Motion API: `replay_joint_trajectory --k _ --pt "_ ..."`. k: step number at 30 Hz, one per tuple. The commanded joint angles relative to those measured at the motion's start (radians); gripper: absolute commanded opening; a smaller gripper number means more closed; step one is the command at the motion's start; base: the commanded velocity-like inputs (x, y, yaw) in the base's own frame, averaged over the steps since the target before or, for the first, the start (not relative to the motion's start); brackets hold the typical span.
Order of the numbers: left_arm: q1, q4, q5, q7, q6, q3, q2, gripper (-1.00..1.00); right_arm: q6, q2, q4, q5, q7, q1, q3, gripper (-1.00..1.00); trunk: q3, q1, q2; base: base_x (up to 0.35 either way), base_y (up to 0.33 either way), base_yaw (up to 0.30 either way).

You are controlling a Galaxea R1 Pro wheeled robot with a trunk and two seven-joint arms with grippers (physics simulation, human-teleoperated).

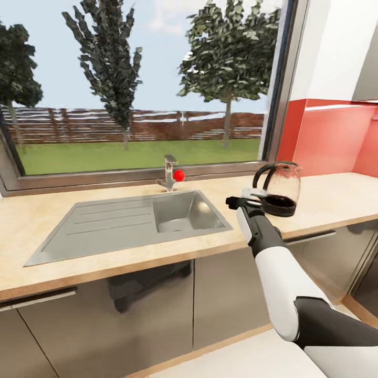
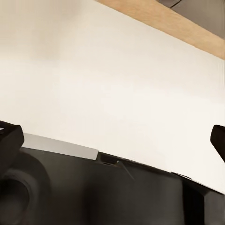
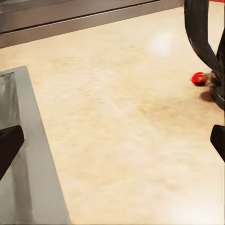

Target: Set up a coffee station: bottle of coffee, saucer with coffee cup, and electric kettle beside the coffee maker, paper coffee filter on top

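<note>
The electric kettle (image 1: 281, 191), rounded clear glass with a black base and curved black handle, stands on the kitchen countertop (image 1: 52, 220) right of the sink. My right gripper (image 1: 239, 200) hovers just left of it, above the worktop, open with nothing between its fingers. In the right wrist view the kettle's handle (image 3: 197, 33) and red switch (image 3: 199, 78) lie ahead of the right gripper (image 3: 112, 140), toward one side. My left gripper (image 2: 112, 140) is open and empty, pointing down at a pale floor over my own dark base (image 2: 93, 192).
An inset grey steel sink (image 1: 131, 220) with a drainboard fills the counter's middle. A faucet (image 1: 169, 173) with a red knob (image 1: 179, 175) stands behind it under a large window. A red backsplash (image 1: 336, 142) rises at the right. Grey cabinet fronts (image 1: 152, 310) sit below.
</note>
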Motion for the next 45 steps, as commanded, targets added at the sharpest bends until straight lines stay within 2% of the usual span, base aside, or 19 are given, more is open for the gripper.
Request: replay_joint_trajectory --k 1,14,17,18,22,37,39,42,45 --pt "0.0 -0.001 -0.002 -0.003 -0.002 0.003 0.0 1.0 0.006 0.001 -0.001 0.004 0.0 0.0 -0.003 1.0 -0.001 0.0 0.0 0.009 -0.033 0.111" --pt "0.008 -0.001 0.0 -0.002 -0.001 0.006 -0.003 1.0 0.004 0.0 -0.003 0.006 -0.007 0.0 -0.003 1.0 -0.001 0.0 0.0 0.056 -0.072 0.016" --pt "0.024 -0.001 0.022 -0.001 -0.002 0.057 -0.004 1.0 0.004 0.0 -0.003 0.006 -0.008 0.0 -0.003 1.0 -0.001 0.0 0.0 0.003 -0.004 0.0" --pt "0.038 -0.001 0.037 -0.002 -0.002 0.12 -0.005 1.0 0.004 0.0 -0.003 0.006 -0.008 0.0 -0.003 1.0 -0.001 0.0 0.0 0.0 0.0 0.0" --pt "0.047 -0.001 0.042 -0.002 -0.003 0.143 -0.007 1.0 0.004 0.0 -0.003 0.006 -0.008 0.0 -0.003 1.0 -0.001 0.0 0.0 0.0 0.0 0.0" --pt "0.051 -0.001 0.045 -0.001 -0.004 0.155 -0.012 1.0 0.003 0.0 -0.005 0.002 -0.009 0.0 -0.006 1.0 -0.001 0.0 0.0 0.001 -0.002 0.0" --pt "0.051 -0.001 0.045 -0.002 -0.004 0.155 -0.012 1.0 0.003 0.0 -0.006 0.002 -0.026 -0.001 -0.006 1.0 -0.001 0.0 0.0 0.038 -0.062 0.0" --pt "0.051 -0.001 0.045 -0.002 -0.004 0.154 -0.012 1.0 0.005 0.0 -0.007 0.001 -0.099 -0.005 -0.006 1.0 -0.001 0.0 0.0 0.011 -0.019 0.0" --pt "0.051 -0.001 0.045 -0.002 -0.004 0.154 -0.012 1.0 0.008 0.0 -0.008 0.001 -0.125 -0.013 -0.005 1.0 -0.001 0.0 0.0 0.001 -0.002 0.0"
